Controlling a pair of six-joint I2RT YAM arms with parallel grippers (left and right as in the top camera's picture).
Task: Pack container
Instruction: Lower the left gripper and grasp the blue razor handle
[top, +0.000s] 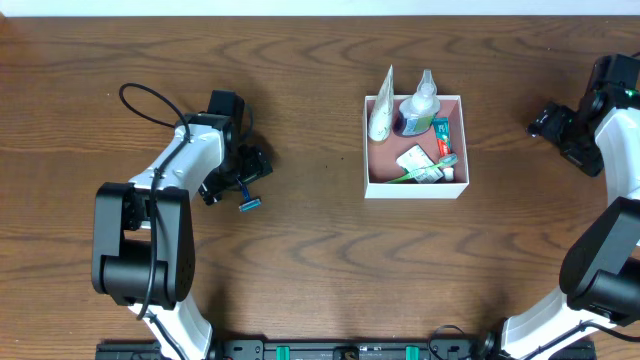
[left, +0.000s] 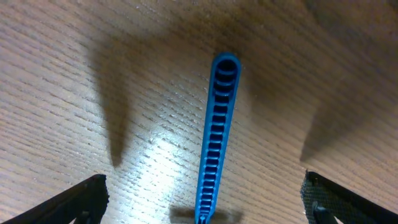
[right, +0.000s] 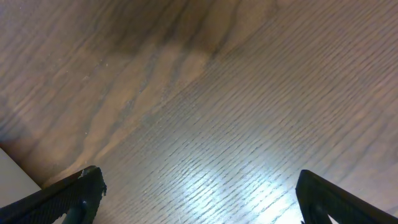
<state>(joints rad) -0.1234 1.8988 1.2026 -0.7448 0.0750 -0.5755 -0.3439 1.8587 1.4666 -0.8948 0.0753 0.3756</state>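
In the container (top: 415, 190), right of centre on the bench (top: 320, 280), already a tube (top: 381, 115), a bottle (top: 420, 105) and a toothbrush (top: 425, 172), with little of the pink floor left bare. Well to its left, flat on the wood, a blue razor (top: 247, 202), apparently the last piece to pack. Around its ribbed handle, the left tool (top: 234, 180), spread wide and pinching nothing, one finger on each side, neither touching. Main risk, probably: closing on such a thin, low handle and scraping the bench, or catching only an edge, with twisting or slipping out during the carry as result. Also possible: closing off-centre and pushing the razor aside instead of lifting it. At the container, danger of knocking the tube and bottle, both reaching past the far rim, or of leaving the razor propped on a wall for lack of room. Right tool (right: 199, 186) also spread and empty, over bare wood well to the right of the container; no trouble expected from there.
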